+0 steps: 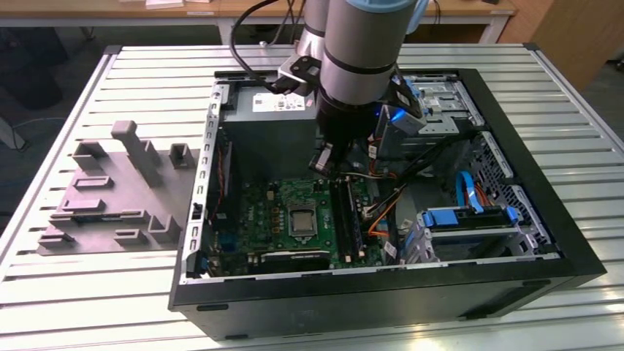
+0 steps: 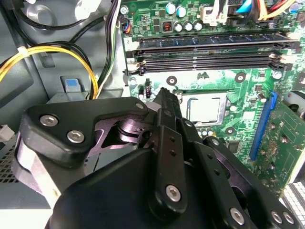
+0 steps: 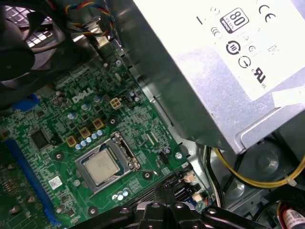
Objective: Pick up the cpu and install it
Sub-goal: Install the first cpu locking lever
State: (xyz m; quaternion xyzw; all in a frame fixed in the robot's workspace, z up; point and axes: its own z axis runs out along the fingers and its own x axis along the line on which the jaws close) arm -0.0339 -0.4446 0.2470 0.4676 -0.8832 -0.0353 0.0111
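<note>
End effector [image 2: 164, 98] closed, holding nothing, hovering above the motherboard [image 1: 292, 219]. Cpu [image 3: 102, 165] sits in its socket [image 3: 106, 163], at 6 o'clock from the PSU [image 1: 268, 135] in the exterior view.

Cpu sitting in its socket

The cpu [image 3: 101, 166], a small square chip with a silvery-grey lid [image 2: 205, 109], is lying flat inside the metal socket frame [image 3: 125, 149] on the green motherboard [image 1: 261, 213].

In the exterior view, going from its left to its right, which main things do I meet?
Grey fixture block → green motherboard with the cpu in its socket → blue drive bracket → the black case's wall on the exterior view's right.
</note>
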